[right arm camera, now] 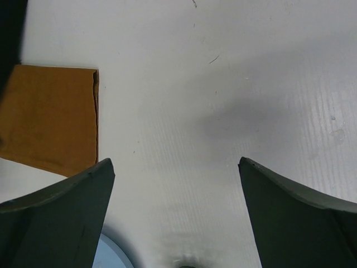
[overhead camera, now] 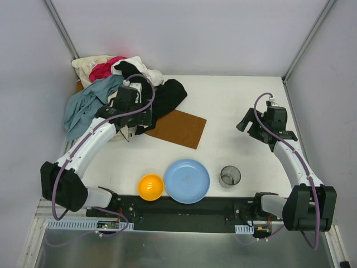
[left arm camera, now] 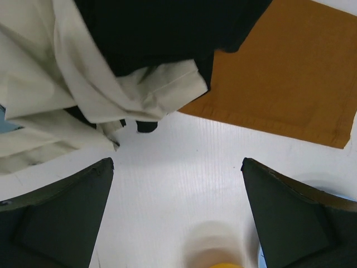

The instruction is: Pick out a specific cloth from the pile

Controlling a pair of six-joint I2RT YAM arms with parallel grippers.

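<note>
The cloth (overhead camera: 178,129) being pinned at the near edge of the pile (overhead camera: 102,70) under the black garment (overhead camera: 168,96), that garment could be dragged along or grasped instead by the wide-open, empty left gripper (left arm camera: 177,167); the right gripper (right arm camera: 175,166) is likewise open and empty.

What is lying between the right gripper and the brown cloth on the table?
Nothing: only bare white table separates the right gripper from the brown cloth, as the top view and the right wrist view both show.

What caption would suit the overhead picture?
Left gripper open beside the pile, rust-brown cloth partly under a black garment.
</note>
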